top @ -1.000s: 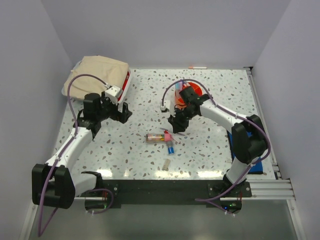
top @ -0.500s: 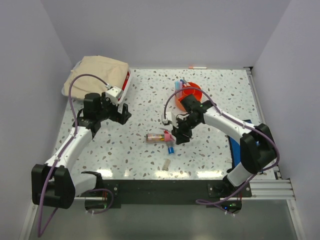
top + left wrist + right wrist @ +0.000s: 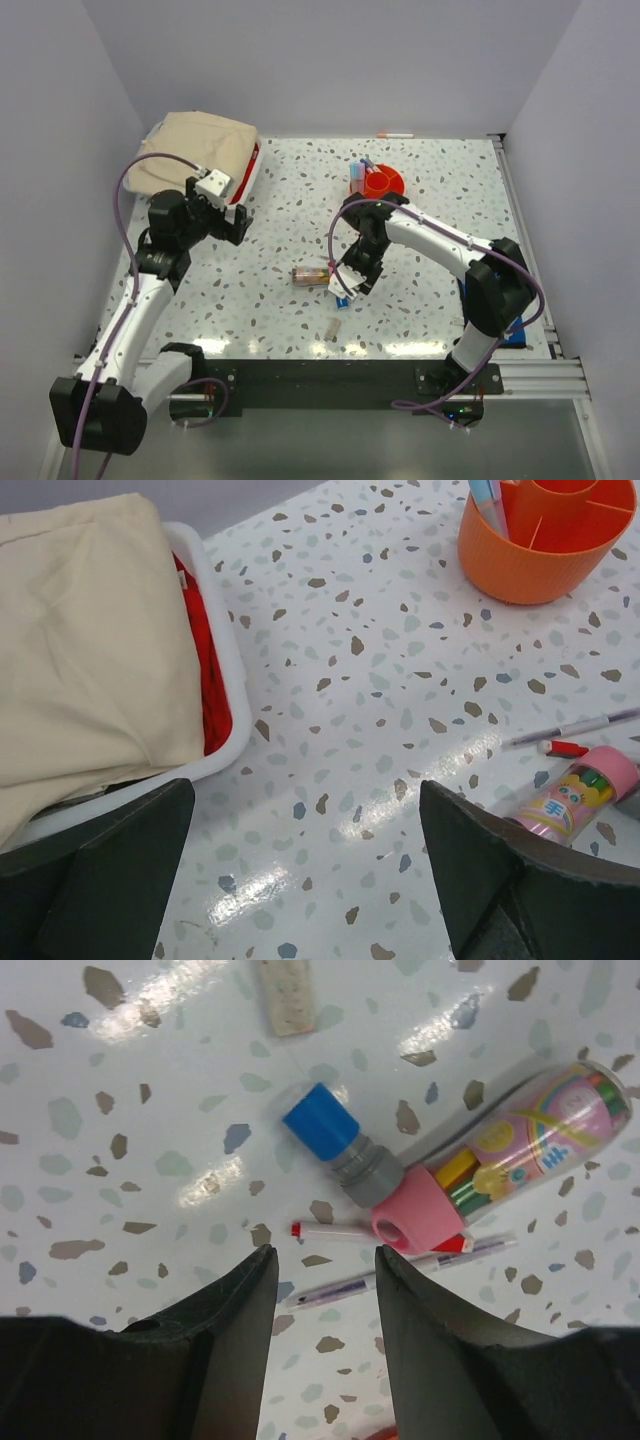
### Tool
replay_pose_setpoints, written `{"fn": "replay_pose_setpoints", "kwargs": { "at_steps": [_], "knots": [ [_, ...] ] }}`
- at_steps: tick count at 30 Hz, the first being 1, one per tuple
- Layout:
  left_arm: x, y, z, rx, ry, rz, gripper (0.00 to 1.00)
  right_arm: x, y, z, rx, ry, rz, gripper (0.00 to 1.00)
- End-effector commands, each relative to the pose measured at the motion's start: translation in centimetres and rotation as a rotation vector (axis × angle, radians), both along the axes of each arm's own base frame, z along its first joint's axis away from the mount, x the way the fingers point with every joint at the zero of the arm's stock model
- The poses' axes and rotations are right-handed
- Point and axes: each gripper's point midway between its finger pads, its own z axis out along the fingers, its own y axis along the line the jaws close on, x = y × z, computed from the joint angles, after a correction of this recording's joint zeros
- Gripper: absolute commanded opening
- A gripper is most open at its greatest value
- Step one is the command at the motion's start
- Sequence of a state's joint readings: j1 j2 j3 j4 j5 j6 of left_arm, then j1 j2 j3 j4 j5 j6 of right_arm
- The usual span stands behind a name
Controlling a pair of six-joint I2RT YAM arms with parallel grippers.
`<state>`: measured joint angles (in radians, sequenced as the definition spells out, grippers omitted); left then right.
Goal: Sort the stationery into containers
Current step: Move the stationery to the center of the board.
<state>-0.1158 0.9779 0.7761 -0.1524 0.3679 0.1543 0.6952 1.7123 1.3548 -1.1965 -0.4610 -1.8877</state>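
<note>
Speckled desk point(image 3: 420, 290), plain grey walls, nothing fancy. The loose stationery sits mid-desk near the front: a blue marker point(image 3: 330, 1145) lying on a diagonal, with its grey end right up against the pink cap of a clear tube point(image 3: 500, 1160), and a thin pen point(image 3: 335, 1230) with a red tip just beside both.

The right fingers point(image 3: 220, 1340) hover right over this pile, spread apart and holding nothing. The pen lies in the gap between the 2 tips, and the marker is just past them. Catch is, the pen's long axis runs finger to finger, so I'd guess the wrist needs a twist before closing. The marker's slant looks a bit friendlier.

The orange tub point(image 3: 530, 575) stands further back on the desk with a couple of items already in it.

The left fingers point(image 3: 110, 870) are wide open too, well apart from the pile, near the white bin point(image 3: 225, 670) with the beige cloth point(image 3: 90, 640). So it's the right arm's job.
</note>
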Motion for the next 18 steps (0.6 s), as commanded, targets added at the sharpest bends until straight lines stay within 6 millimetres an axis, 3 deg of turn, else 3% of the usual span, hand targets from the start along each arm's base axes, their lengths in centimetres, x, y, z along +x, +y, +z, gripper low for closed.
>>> {"fn": "replay_pose_setpoints", "kwargs": {
  "at_steps": [1,6,12,18],
  "knots": [
    [-0.4,1.9,0.5,0.015,-0.04,0.061,1.0,-2.2,-0.3,0.1,0.07,-0.129,0.651,0.47],
    [-0.2,3.2,1.3,-0.018,-0.067,0.1,1.0,-2.9,-0.4,-1.4,0.07,-0.107,0.745,0.47],
    [-0.1,3.6,1.7,-0.027,-0.065,0.113,1.0,-3.0,2.2,-3.7,0.144,-0.179,0.796,0.47],
    [-0.2,3.4,1.2,-0.04,-0.04,0.106,1.0,-3.4,4.5,-4.1,0.187,-0.184,0.829,0.47]
  ]
}}
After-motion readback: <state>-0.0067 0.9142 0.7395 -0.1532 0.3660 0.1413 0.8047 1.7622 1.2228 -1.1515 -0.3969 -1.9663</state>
